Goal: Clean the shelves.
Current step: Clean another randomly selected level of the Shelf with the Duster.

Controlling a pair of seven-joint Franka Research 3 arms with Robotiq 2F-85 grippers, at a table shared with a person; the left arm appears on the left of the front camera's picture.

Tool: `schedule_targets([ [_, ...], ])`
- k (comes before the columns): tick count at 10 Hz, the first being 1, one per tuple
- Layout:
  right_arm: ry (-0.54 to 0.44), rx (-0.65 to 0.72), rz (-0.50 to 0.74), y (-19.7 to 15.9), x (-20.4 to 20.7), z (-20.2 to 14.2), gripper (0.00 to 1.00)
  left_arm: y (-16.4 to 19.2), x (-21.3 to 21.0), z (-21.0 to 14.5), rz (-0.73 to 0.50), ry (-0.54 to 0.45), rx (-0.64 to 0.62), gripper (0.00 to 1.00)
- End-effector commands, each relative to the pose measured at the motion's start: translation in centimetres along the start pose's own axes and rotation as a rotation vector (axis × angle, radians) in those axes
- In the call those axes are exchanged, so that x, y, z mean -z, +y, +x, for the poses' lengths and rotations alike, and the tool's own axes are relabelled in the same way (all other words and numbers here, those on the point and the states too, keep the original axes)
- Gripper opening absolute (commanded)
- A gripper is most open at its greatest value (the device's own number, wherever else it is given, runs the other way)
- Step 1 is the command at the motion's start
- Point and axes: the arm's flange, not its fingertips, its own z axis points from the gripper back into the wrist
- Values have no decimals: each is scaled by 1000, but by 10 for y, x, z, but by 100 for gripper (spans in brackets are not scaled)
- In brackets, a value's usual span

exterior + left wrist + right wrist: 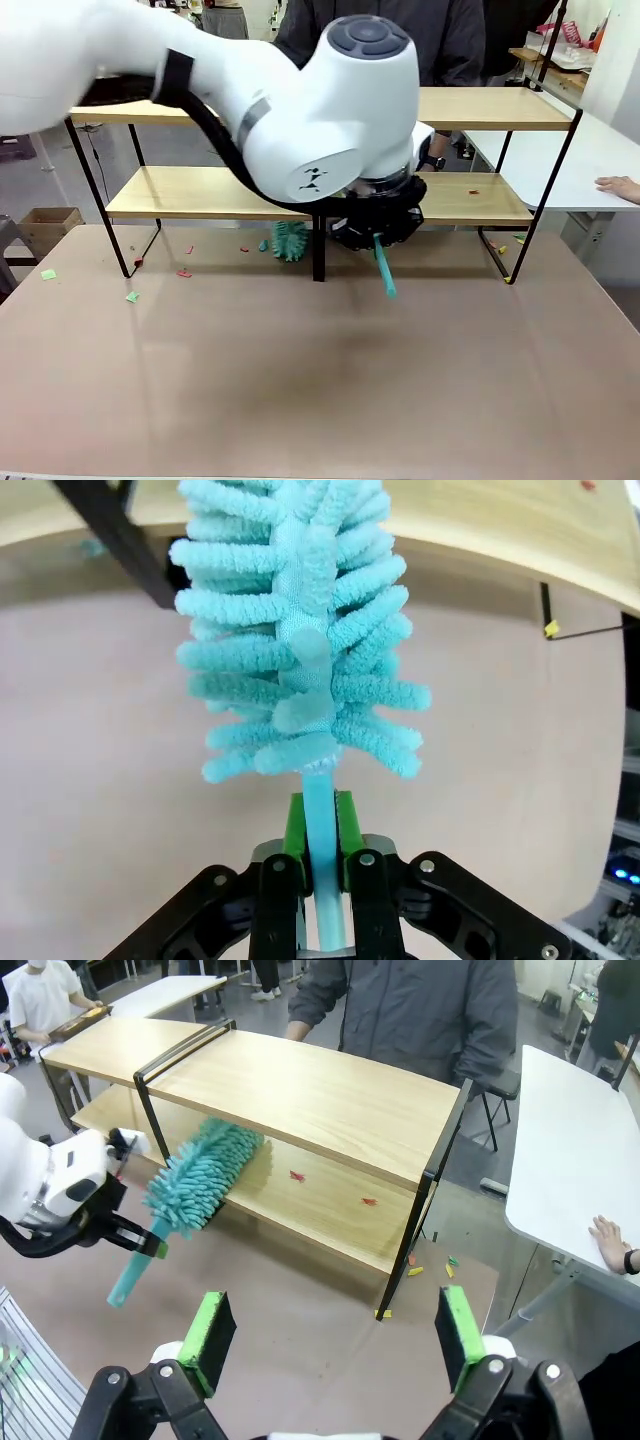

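The shelves (200,192) stand across the far half of the brown table, two tiers of light-wood boards on a black frame, also seen in the right wrist view (300,1090). My left gripper (375,228) is shut on the handle of a teal fluffy duster (290,240), whose head sits by the central post at the lower board's front edge. In the left wrist view the green pads (297,825) clamp the duster's (300,630) handle. My right gripper (333,1335) hangs open above the table, facing the shelves' right half. Small red scraps (297,1175) lie on the lower board.
Paper scraps (185,272) dot the table (320,400) under and in front of the shelves, more by the right frame foot (415,1270). A person (420,1010) stands behind the shelves. A white table (570,1160) with someone's hand (610,1235) is to the right.
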Motion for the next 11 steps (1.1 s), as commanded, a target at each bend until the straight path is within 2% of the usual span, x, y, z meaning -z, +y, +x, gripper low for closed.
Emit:
schedule_targets([
  [1,-4,-9,1,-1,-1,0,100,-22,3,17,-23,39,52,13],
  [4,-4,-9,1,-1,-1,0,100,-31,0,19,-128,82,188,13],
  [7,-4,-9,1,-1,-1,0,100,-30,0,17,-205,283,419,13],
  [9,-4,-9,1,-1,-1,0,100,-26,-6,17,-266,294,539,13],
  [11,-4,-9,1,-1,-1,0,100,-26,-8,21,-293,277,567,13],
])
